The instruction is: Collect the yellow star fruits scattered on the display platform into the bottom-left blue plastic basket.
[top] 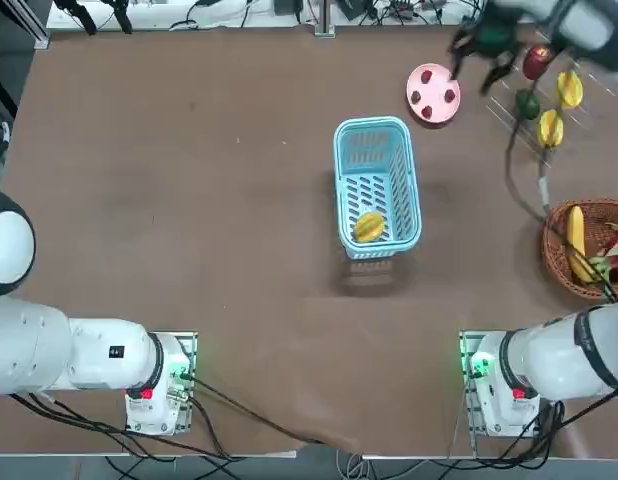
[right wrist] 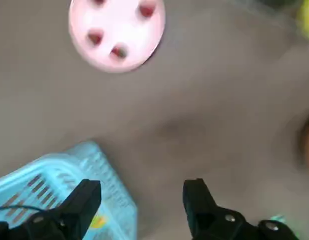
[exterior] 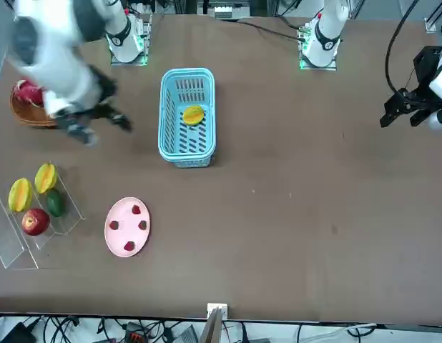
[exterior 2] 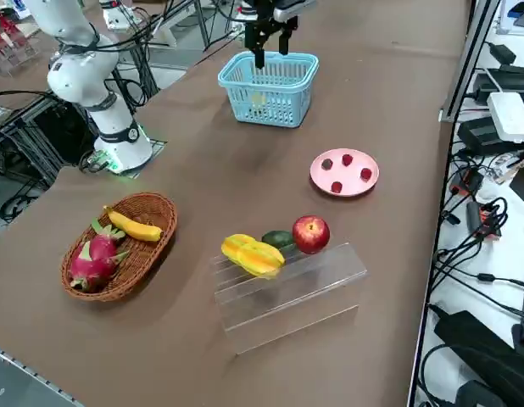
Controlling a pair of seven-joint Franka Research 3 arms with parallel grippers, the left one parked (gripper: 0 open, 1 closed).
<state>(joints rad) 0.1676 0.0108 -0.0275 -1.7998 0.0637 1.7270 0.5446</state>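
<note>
**Over open table, jaws wide and empty**

Between the blue plastic basket (top: 377, 187) and the display platform (exterior 2: 287, 288), the right gripper (right wrist: 142, 200) hangs open above bare table. One star fruit (exterior: 193, 115) lies inside the basket; two star fruits (exterior: 31, 187) sit on the platform's edge beside an apple (exterior 2: 310, 234).

Even, bright overhead light falls on the brown table (top: 189, 200), shadows soft and short. The right arm (exterior: 56, 50) smears with motion blur; the wrist view is blurred throughout.
</note>
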